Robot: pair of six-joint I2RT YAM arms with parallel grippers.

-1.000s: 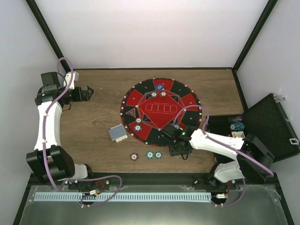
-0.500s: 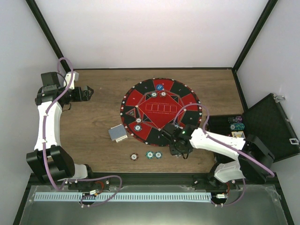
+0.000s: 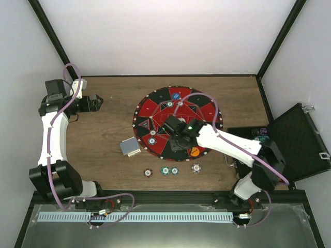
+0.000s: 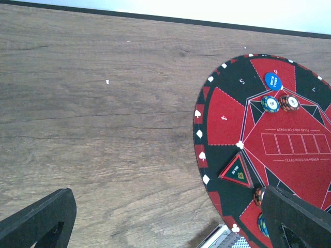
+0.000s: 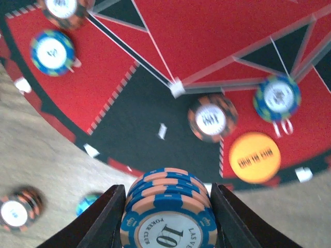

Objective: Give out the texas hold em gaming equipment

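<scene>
Since the earlier frame the right arm has swung from the near rim of the mat (image 3: pixel 178 120) to a position over its near half, uncovering an orange disc (image 3: pixel 195 151) and a striped chip (image 3: pixel 196 168). The mat is flat, round, red and black with white markings; the table (image 3: pixel 111 124) is matt wood grain. The right gripper (image 3: pixel 176 142) is clamped partway on a chip stack (image 5: pixel 168 214) (blue-and-peach striped edges, white centre label reading 10); a black finger presses each side. The chip stack hangs above the black sector at the mat's near rim; the orange disc, smooth with dark lettering, lies flat on the mat ahead and to the right, a brown chip (image 5: pixel 212 118) just beside it. The left gripper (image 4: pixel 165 219) stands fully spread, holding nothing, over bare wood left of the mat.
</scene>
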